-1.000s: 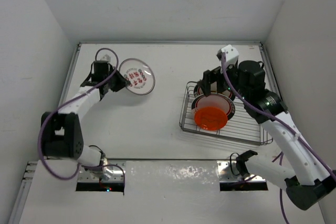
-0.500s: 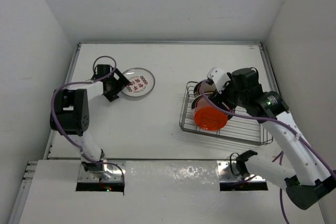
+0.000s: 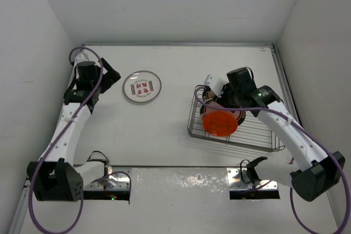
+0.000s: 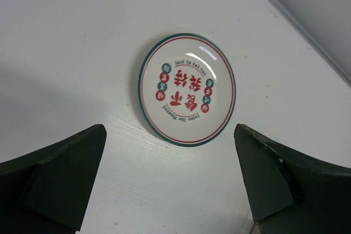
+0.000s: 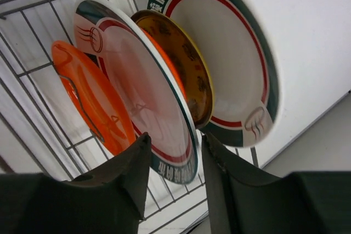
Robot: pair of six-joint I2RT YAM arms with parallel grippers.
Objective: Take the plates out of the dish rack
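The dish rack (image 3: 258,135) stands at the right of the table with several plates upright in it. The right wrist view shows an orange plate (image 5: 88,97), a white plate with a green-and-red rim (image 5: 140,89), an amber patterned plate (image 5: 184,67) and another white rimmed plate (image 5: 233,58). My right gripper (image 5: 175,160) (image 3: 213,98) straddles the lower rim of the first white plate, jaws partly closed with a small gap on the right side. A white plate with red marks (image 3: 142,86) (image 4: 187,89) lies flat on the table. My left gripper (image 3: 109,76) (image 4: 169,130) is wide open and empty, just left of it.
The table's back wall edge (image 4: 307,31) runs close behind the flat plate. The rack's wire prongs (image 5: 38,75) stand between the plates. White side walls (image 3: 38,53) close in the table on both sides.
The left gripper let go of the red-marked plate, which now lies flat, and drew back to the left. The right gripper came down over the rack and its jaws narrowed round a plate's rim.
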